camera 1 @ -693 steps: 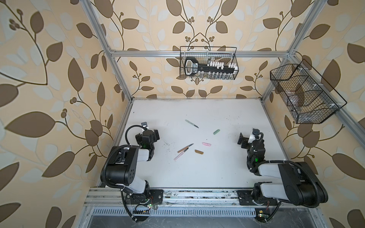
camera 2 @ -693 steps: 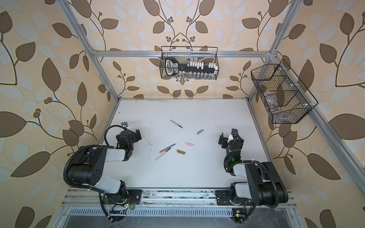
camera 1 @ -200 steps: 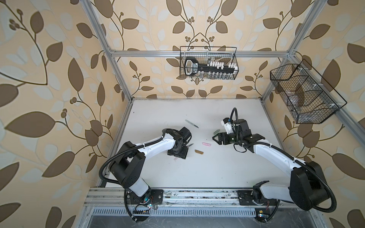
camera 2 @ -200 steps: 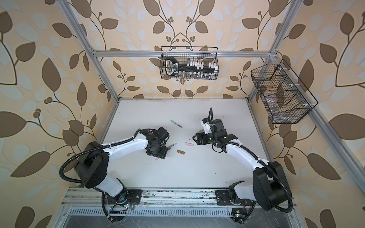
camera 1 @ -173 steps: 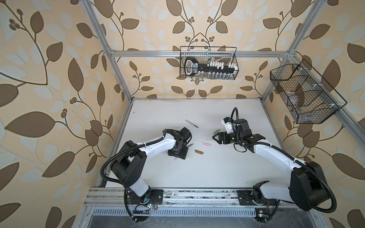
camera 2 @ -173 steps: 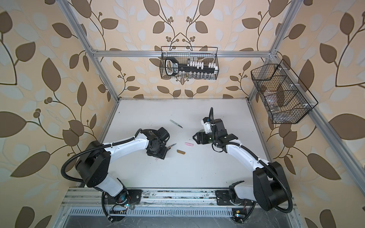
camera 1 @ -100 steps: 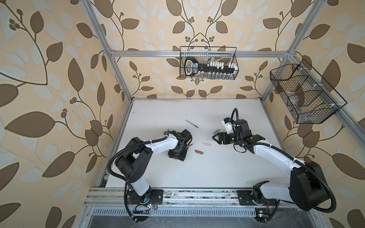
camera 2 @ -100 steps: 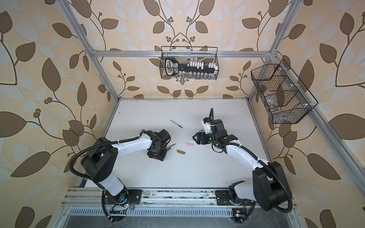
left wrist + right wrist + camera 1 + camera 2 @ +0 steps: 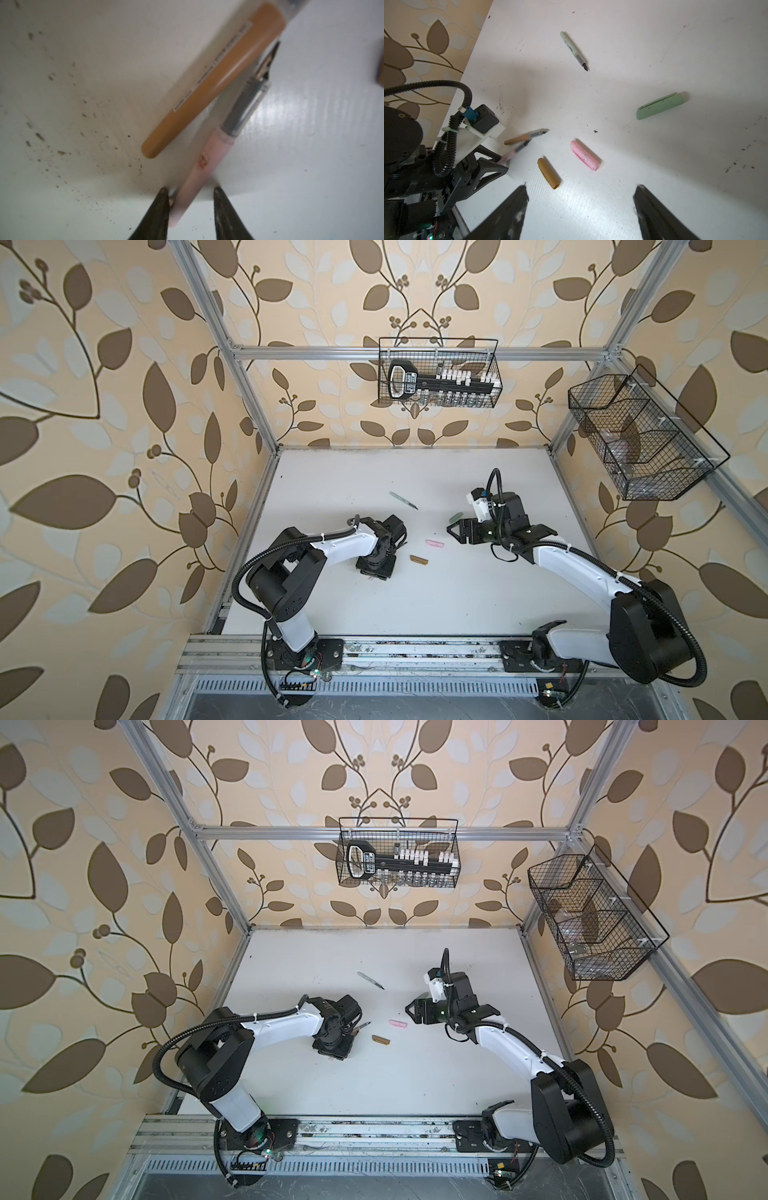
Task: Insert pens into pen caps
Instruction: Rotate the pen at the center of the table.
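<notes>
The left gripper (image 9: 189,189) stands low over the white table (image 9: 436,605), its jaws narrowly parted astride the tail of the pink pen (image 9: 207,162). One fingertip (image 9: 162,199) is against the barrel and the other is just clear of it, so the pen is not yet clamped. The brown pen (image 9: 214,76) lies just beside the pink one, nearly parallel, with both tips pointing the same way; in both top views the left arm's wrist covers most of the pair. The right gripper (image 9: 581,187) hangs above the table with jaws spread wide and nothing between them. It faces the pink cap (image 9: 584,155) and brown cap (image 9: 548,173), which lie near each other between the two arms. The pale green cap (image 9: 660,106) rests apart, just beyond the right gripper, and the pale green pen (image 9: 403,500) lies alone farther toward the back wall. Dark specks (image 9: 39,136) dot the table beside the pens. A wire basket (image 9: 496,373) on the back wall holds a black-handled rack (image 9: 440,383) with white pieces. A partitioned wire basket (image 9: 665,485) hangs on the right wall, its contents too faint to tell.
</notes>
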{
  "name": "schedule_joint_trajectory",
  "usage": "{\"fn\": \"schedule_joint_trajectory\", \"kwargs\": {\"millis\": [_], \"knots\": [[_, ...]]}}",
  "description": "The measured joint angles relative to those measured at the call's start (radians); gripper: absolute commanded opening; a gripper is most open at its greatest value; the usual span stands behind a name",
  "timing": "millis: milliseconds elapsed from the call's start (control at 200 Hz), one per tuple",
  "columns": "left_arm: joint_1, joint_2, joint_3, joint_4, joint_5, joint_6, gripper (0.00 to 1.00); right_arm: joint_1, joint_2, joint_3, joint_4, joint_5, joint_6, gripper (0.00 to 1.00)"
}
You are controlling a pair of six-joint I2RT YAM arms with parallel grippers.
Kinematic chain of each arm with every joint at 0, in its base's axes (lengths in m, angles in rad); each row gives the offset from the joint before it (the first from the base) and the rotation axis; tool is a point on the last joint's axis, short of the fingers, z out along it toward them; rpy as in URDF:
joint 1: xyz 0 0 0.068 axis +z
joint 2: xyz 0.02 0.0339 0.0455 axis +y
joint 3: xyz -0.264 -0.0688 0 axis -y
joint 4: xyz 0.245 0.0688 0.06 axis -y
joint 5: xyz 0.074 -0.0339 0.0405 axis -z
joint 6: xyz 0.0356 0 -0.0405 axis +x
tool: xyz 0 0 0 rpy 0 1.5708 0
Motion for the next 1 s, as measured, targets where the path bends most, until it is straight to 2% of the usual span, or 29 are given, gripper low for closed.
{"fn": "schedule_joint_trajectory", "kwargs": {"millis": [260,690,1000], "knots": [[-0.092,0.001,0.000,0.003,0.000,-0.006,0.38,0.000,0.004,-0.011,0.013,0.000,0.006,0.82],[-0.097,0.020,0.023,0.010,-0.016,-0.026,0.39,0.000,0.004,-0.027,0.029,0.000,0.014,0.82],[-0.105,0.032,0.034,0.026,-0.008,-0.057,0.28,0.000,0.004,-0.030,0.029,0.000,0.015,0.82]]}}
